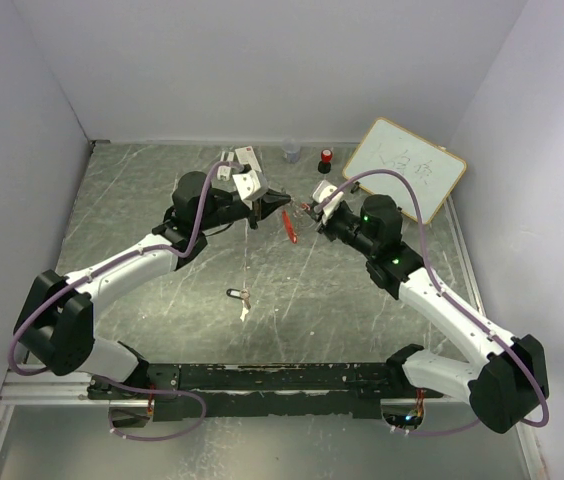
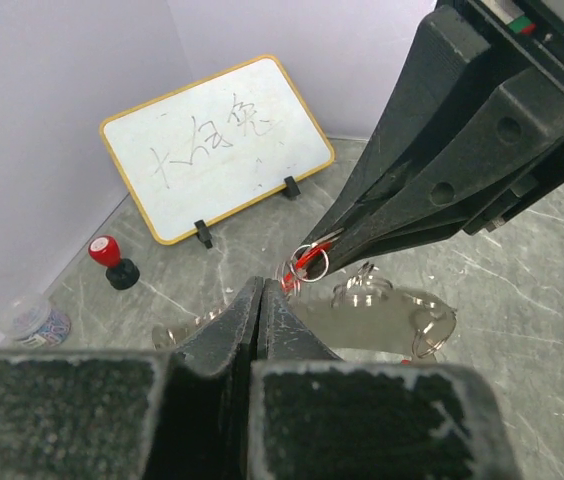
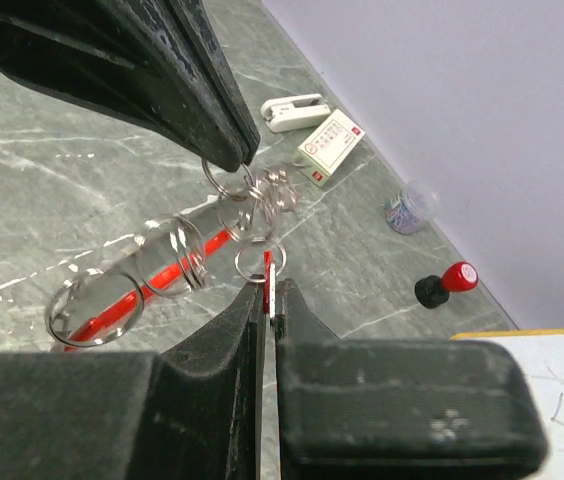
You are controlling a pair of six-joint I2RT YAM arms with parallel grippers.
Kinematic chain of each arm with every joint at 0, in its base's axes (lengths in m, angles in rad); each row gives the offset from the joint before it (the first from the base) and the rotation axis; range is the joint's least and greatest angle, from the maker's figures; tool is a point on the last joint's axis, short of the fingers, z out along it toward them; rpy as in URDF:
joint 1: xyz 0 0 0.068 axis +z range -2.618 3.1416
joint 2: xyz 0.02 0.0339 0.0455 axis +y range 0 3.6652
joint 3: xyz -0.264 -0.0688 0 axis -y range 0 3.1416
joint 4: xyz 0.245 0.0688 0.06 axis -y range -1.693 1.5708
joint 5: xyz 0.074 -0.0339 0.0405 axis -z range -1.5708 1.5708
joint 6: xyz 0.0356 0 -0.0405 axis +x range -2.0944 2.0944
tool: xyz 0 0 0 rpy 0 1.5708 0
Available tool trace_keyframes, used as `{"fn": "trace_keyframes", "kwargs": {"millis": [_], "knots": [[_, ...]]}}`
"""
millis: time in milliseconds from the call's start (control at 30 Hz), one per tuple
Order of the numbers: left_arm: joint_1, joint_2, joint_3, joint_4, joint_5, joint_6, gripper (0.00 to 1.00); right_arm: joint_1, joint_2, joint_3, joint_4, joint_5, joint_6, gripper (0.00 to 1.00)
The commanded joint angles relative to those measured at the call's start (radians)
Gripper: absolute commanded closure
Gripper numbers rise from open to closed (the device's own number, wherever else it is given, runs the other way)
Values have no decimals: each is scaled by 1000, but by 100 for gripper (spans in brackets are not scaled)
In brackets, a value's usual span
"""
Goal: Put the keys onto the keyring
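My left gripper [image 1: 273, 197] is shut on a silver ring of the keyring [image 3: 217, 180], holding it above the table. The keyring's red plastic piece [image 1: 289, 226] hangs below, with several silver rings around it [image 3: 152, 280]. My right gripper [image 1: 307, 208] faces it, shut on the red-headed key [image 3: 269, 285], whose top sits inside a silver ring [image 3: 260, 262] of the chain. In the left wrist view my shut fingertips [image 2: 247, 300] point at that red key and ring [image 2: 307, 262]. The black-headed key [image 1: 232, 293] lies on the table nearer the arm bases, beside a small white scrap [image 1: 245, 308].
A small whiteboard [image 1: 405, 168] leans at the back right. A red-topped black cylinder [image 1: 325, 158] and a small clear jar [image 1: 291, 152] stand by the back wall. White objects [image 1: 237, 157] and a small box [image 3: 330, 145] lie behind the left gripper.
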Motion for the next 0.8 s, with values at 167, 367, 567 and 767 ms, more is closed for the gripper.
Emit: {"fn": "trace_keyframes", "kwargs": {"millis": [167, 367, 567, 767], "knots": [[-3, -31, 0, 37, -20, -1, 93, -3, -30, -14, 51, 67, 17, 100], [-3, -27, 35, -65, -84, 31, 75, -4, -24, 12, 62, 73, 1, 100], [-3, -33, 48, -117, -146, 58, 49, -2, -15, 31, 70, 57, -4, 100], [-3, -33, 59, -109, -112, 60, 48, -3, -8, 39, 66, 52, -7, 100]]}}
